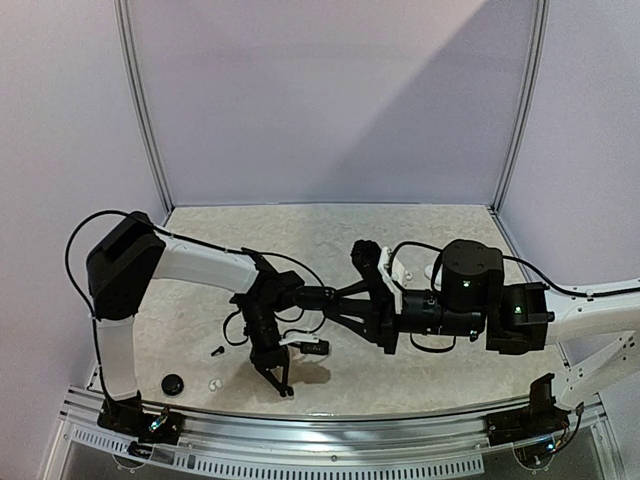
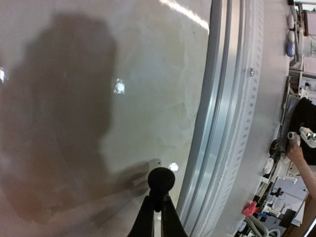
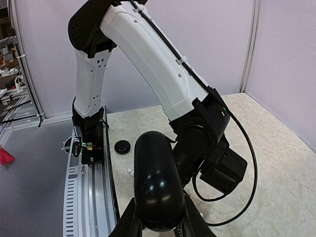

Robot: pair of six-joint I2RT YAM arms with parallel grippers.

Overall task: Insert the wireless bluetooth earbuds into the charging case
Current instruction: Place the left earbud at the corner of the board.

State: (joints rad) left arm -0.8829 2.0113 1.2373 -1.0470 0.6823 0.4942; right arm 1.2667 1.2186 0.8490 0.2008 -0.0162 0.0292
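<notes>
Left hand [image 2: 157, 211] pinches black earbud [image 2: 161, 179]; right hand [image 3: 158, 223] grips charging case [image 3: 155, 182].

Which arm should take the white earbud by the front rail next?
Left, probably. The left tool hangs near the white earbud, though it seems to pinch a black earbud. The right tool is farther off, shut on the black case.

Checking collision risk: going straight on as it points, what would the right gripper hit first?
Probably the left arm's wrist housing, straight beyond the charging case the right gripper holds; depth unclear.
</notes>
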